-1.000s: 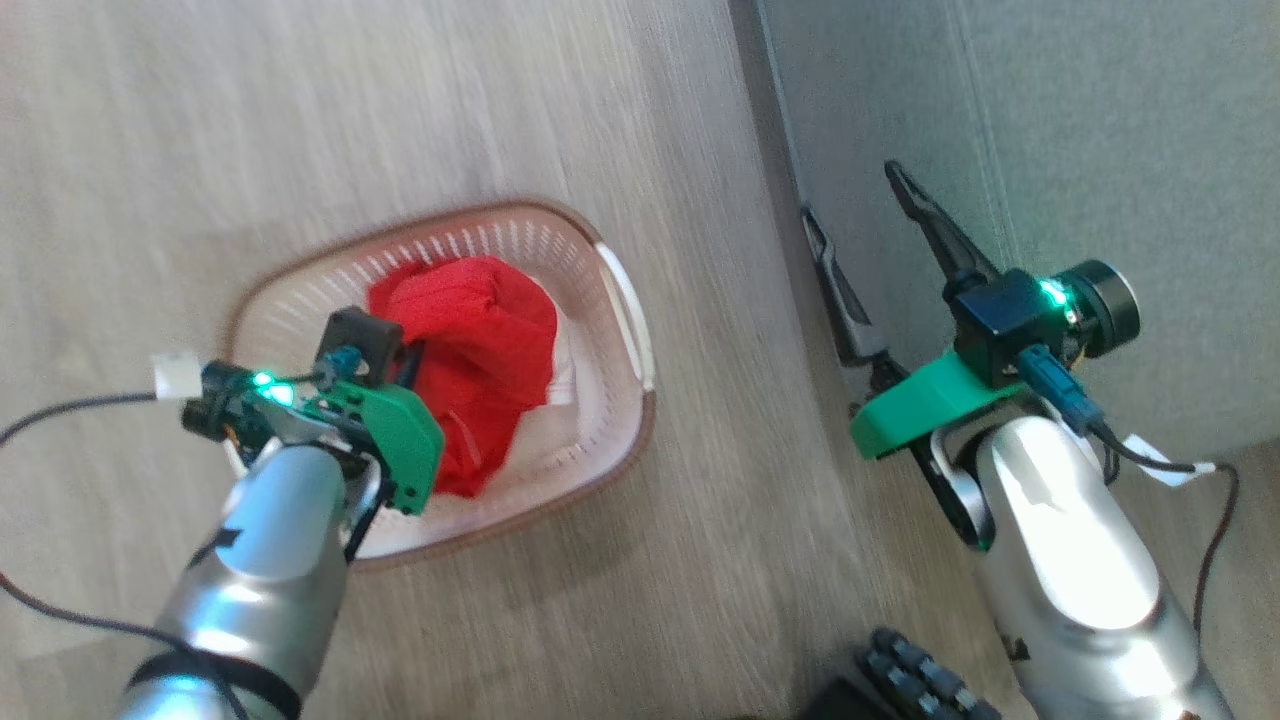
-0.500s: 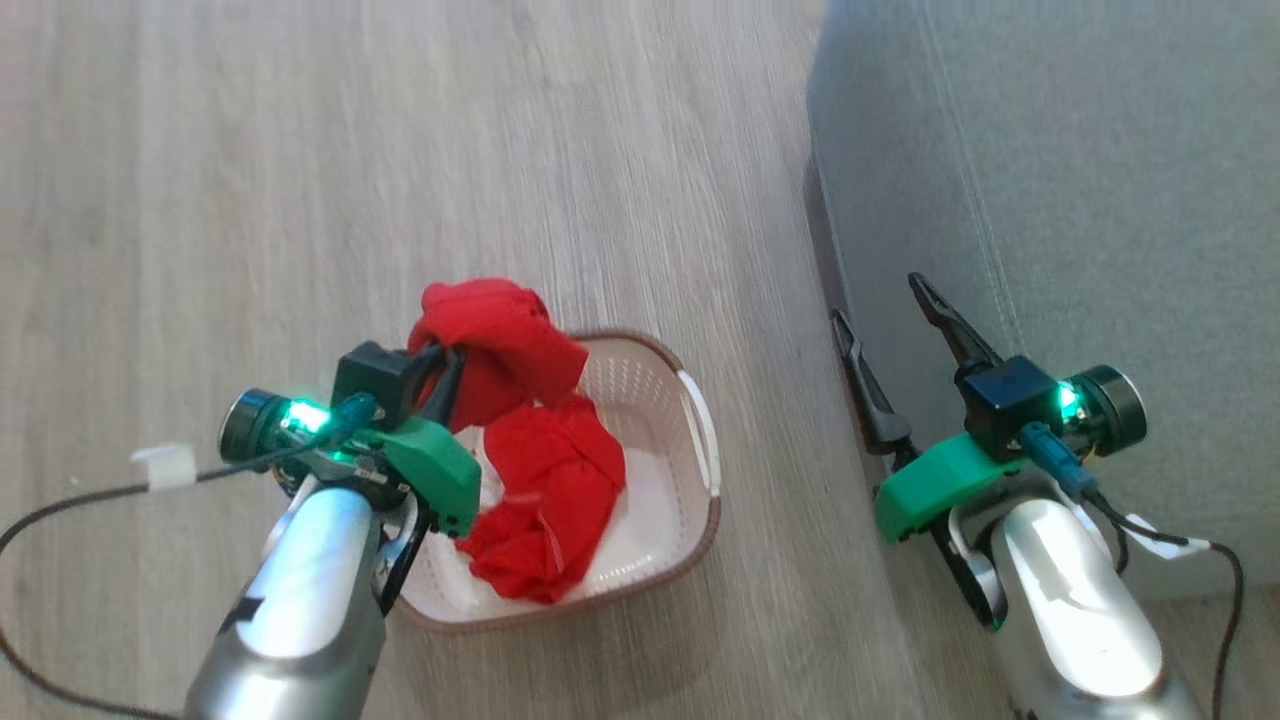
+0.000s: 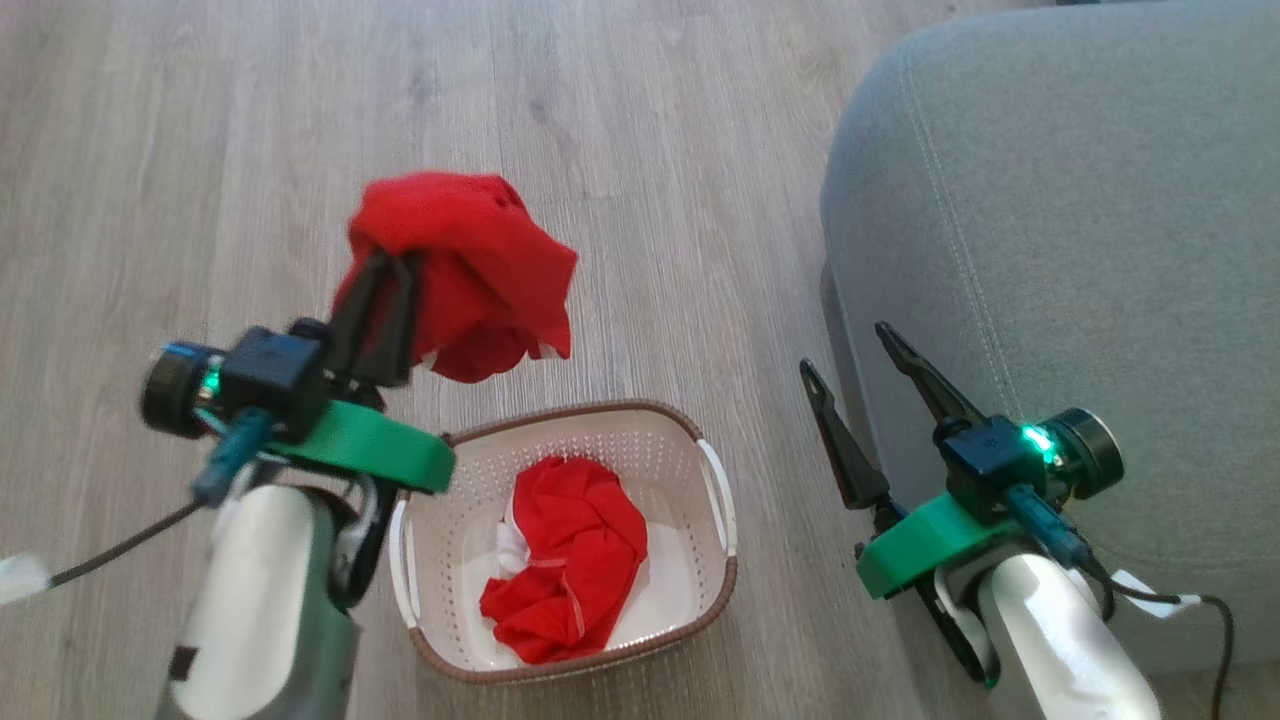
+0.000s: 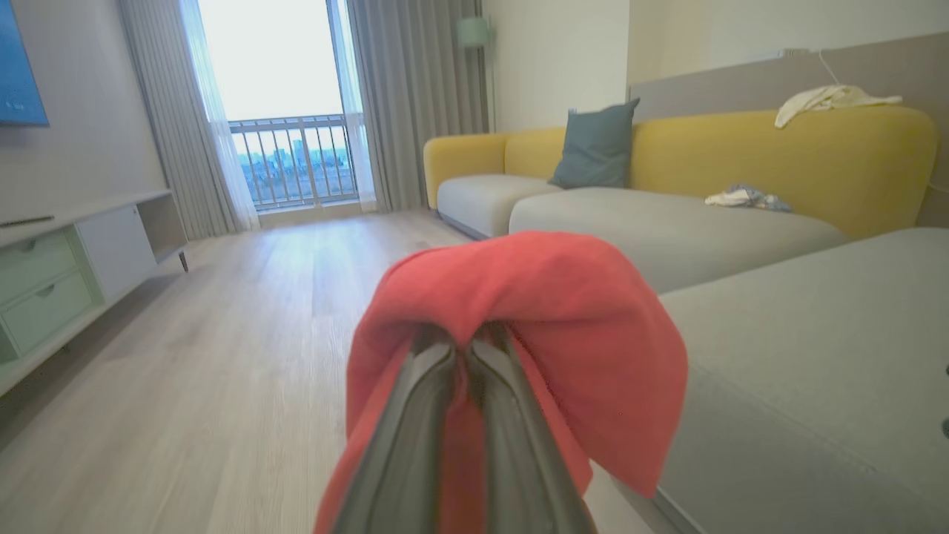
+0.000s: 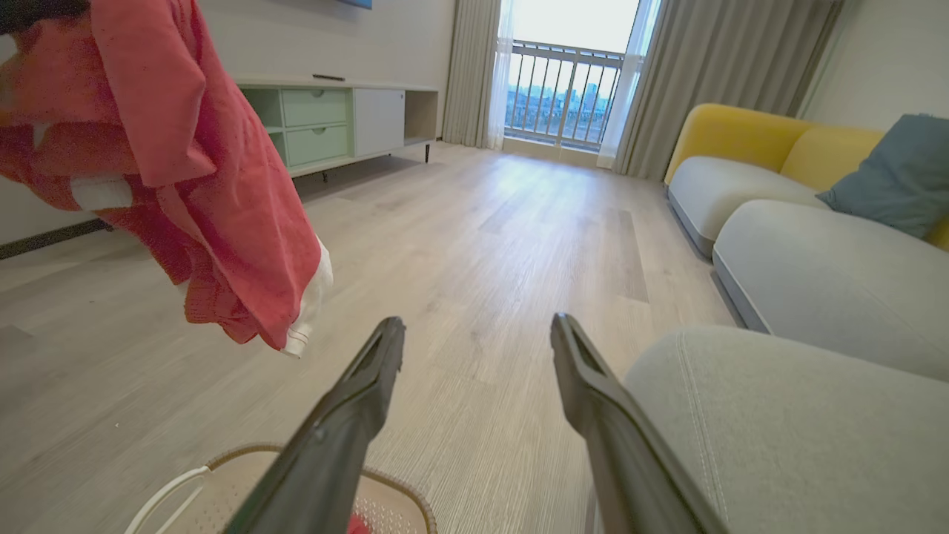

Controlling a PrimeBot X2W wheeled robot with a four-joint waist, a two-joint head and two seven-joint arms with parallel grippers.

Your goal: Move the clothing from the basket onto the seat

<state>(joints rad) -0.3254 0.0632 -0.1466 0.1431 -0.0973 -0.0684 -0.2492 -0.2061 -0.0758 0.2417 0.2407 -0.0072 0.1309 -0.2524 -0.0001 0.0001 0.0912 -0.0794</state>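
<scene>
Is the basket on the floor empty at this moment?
No, one red garment lies crumpled inside the basket, while the left end effector holds a second garment in the air.

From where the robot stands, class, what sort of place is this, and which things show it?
Most likely a home living room: a yellow-backed sofa with grey cushions, a low white cabinet with pale green drawers, and a curtained glass door onto a railed balcony.

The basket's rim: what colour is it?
Brown, on a cream perforated basket; the head view shows it best.
</scene>
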